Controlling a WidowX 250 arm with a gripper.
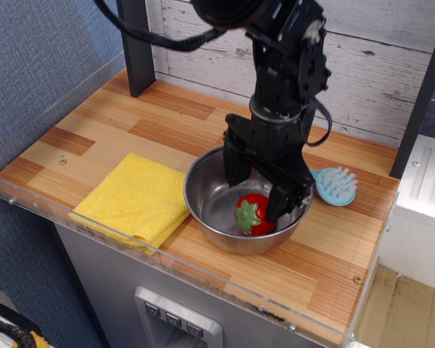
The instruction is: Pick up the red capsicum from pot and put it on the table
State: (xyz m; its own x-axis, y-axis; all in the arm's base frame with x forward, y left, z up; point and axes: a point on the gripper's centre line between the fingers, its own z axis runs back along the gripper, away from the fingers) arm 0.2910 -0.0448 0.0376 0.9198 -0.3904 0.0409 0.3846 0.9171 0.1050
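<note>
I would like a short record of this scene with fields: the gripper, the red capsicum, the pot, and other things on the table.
gripper: open, lowered into the pot, one finger on each side of the capsicum; contact cannot be told
red capsicum: inside the pot, tilted, green calyx facing the camera
pot: steel, on the table right of the cloth, touching or overlapping its edge
yellow cloth: folded, near the front edge
blue brush: behind the pot on the right
table: wooden planks, clear acrylic edge
</note>
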